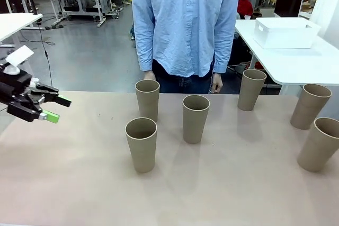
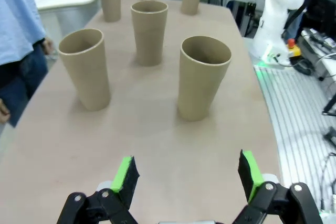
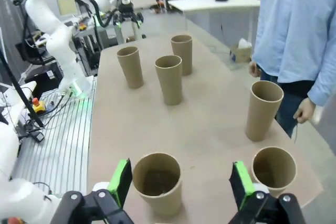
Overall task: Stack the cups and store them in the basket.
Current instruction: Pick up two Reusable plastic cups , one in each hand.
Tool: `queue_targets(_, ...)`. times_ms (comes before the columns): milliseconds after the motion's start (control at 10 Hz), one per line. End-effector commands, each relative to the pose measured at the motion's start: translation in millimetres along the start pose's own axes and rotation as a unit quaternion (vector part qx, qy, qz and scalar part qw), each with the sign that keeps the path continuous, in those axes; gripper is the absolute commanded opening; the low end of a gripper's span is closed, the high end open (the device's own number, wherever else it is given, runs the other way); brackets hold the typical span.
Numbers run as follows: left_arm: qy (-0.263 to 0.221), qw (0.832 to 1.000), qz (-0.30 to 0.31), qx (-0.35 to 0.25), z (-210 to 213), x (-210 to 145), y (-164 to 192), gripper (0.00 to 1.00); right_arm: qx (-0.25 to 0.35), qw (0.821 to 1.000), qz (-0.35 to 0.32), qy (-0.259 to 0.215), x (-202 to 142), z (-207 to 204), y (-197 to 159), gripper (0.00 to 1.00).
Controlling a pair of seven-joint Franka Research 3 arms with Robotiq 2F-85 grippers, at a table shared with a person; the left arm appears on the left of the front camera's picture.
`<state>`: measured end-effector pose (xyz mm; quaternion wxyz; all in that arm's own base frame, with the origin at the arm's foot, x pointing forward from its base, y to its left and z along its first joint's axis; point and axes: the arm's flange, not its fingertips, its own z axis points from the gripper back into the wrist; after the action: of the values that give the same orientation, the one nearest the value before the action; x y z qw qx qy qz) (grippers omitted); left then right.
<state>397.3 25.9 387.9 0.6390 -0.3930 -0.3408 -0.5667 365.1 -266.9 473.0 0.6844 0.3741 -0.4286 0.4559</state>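
Note:
Several tan cups stand upright and apart on the table: three near the middle (image 1: 141, 144) (image 1: 195, 117) (image 1: 147, 99) and three toward the right (image 1: 251, 89) (image 1: 310, 105) (image 1: 321, 144). My left gripper (image 1: 58, 108) hovers open at the table's left edge, well clear of them; in the left wrist view it (image 2: 188, 174) is open with nothing between its fingers, and the nearest cup (image 2: 200, 77) stands ahead. My right gripper (image 3: 181, 182) is open, and a cup (image 3: 157, 182) stands ahead of it between the lines of its fingers, untouched. The white basket (image 1: 286, 32) sits on a separate white table at back right.
A person in a light blue shirt (image 1: 185, 19) stands at the table's far edge, hands (image 1: 214, 83) hanging by the rim. The other arm (image 3: 79, 3) shows across the table in the right wrist view. Open tabletop (image 1: 79, 178) lies front left.

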Motion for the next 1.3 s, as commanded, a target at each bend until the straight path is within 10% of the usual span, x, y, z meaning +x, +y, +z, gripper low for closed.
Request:
queue_targets(0,-0.041,0.999,-0.026,0.008,-11.8,-11.4,12.9,1.00,0.022,0.999,0.019,-0.033,-26.8,-5.0,-45.4,1.00)
queue_targets(500,-0.035,0.999,-0.020,0.009,-14.7,-13.3,11.4,1.00,0.009,0.999,0.008,-0.037,-41.3,-20.8,-39.4,1.00)
queue_targets(1200,-0.155,0.986,-0.053,-0.008,-67.7,-51.1,-15.7,1.00,0.079,0.987,0.030,-0.136,-109.9,-7.7,-154.5,1.00)
